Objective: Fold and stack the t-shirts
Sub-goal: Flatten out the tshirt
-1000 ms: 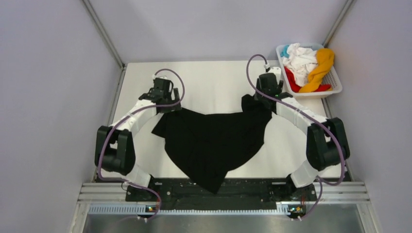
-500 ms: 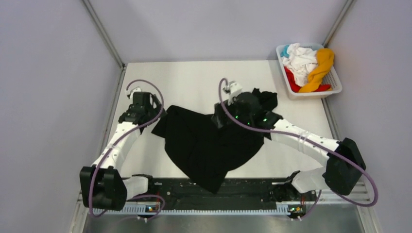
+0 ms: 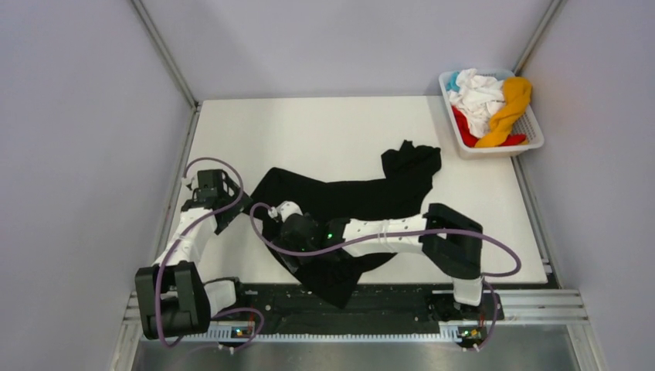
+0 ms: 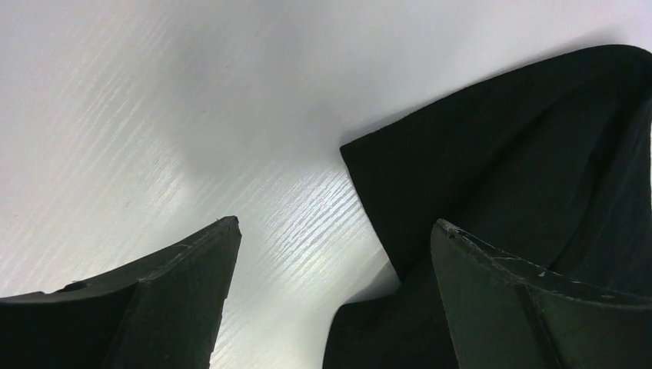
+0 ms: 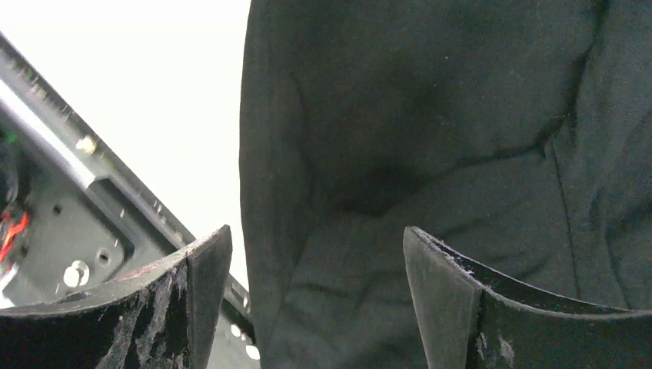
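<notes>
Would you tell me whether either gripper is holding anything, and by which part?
Nothing is held: the left gripper and the right gripper are both open, with none of the black t-shirt pinched.

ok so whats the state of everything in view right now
black t-shirt, unfolded, rumpled on the table, not held
left gripper, open, at the shirt's edge
right gripper, open, over the shirt
other t-shirts, bunched, unfolded
basket, upright, holding them

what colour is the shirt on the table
A plain black cloth t-shirt; top external view shows it best.
</notes>
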Controlling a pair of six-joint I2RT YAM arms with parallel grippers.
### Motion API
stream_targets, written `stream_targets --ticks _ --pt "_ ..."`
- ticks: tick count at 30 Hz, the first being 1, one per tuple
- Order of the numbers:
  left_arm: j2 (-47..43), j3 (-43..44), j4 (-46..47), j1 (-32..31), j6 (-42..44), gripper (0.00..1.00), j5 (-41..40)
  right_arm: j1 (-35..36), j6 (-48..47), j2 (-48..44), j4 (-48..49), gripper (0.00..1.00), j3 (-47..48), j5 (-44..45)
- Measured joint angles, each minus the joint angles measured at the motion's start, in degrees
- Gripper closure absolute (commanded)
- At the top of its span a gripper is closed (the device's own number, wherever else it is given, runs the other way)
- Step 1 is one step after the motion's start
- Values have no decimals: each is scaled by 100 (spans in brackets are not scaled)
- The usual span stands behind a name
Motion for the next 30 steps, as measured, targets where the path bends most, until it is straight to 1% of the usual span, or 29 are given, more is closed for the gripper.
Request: stream_targets --ticks 3,7,9,11,14,23,26,30 --pt "-2 -63 50 70 -9 1 83 201 426 426 -286 27 439 619" --pt "-2 -81 87 98 -11 1 146 236 769 787 -656 33 715 1224" --pt "-2 -81 109 116 -13 1 177 249 866 885 -831 37 789 1464" --pt "-2 -81 142 140 -15 1 203 289 973 968 -979 43 839 1683" --pt "-2 -81 175 160 -17 1 225 380 1121 1014 -1108 49 892 1895" --pt "-2 -83 243 203 -17 1 358 503 1368 927 -1373 48 852 2352" --pt "-2 -83 280 203 -15 1 378 503 1364 693 -1364 48 693 2341" --pt "-2 -83 323 203 -15 1 396 503 1346 354 -1257 52 433 2133"
